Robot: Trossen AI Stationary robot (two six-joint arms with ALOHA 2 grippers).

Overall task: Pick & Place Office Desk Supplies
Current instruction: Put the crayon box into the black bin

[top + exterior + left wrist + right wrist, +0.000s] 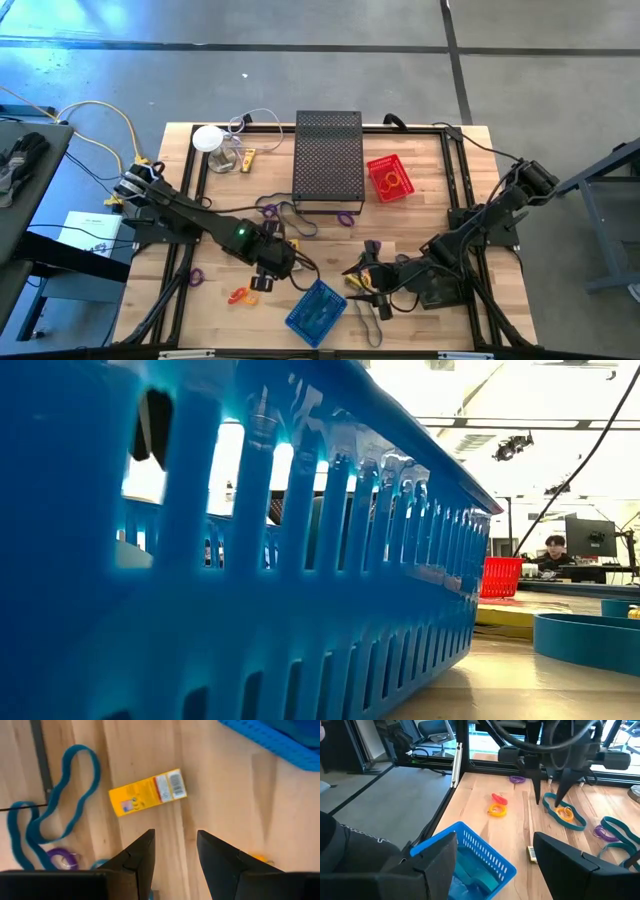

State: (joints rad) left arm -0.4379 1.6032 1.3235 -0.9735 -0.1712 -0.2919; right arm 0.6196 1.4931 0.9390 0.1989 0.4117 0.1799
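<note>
Supplies lie mostly loose on the table (pixel 440 160), so the sorting looks barely begun. A blue basket (pixel 317 310) sits at the near edge with some teal material inside, and a red basket (pixel 389 179) toward the far right corner already holds a few bands. Left gripper (pixel 175 851) hovers over the wood just left of the blue basket, fingers apart and holding nothing, with a yellow-and-red packet (pixel 148 792) lying flat right ahead of them and a teal band (pixel 50 815) curled beside it. Right gripper (pixel 495 862) waits just right of the blue basket, fingers spread wide and empty. Still to gather, judging by the scatter: an orange band (pixel 497 809) and a red one (pixel 499 798) near the front edge, purple bands (pixel 517 779) farther in, and more teal loops near the middle
</note>
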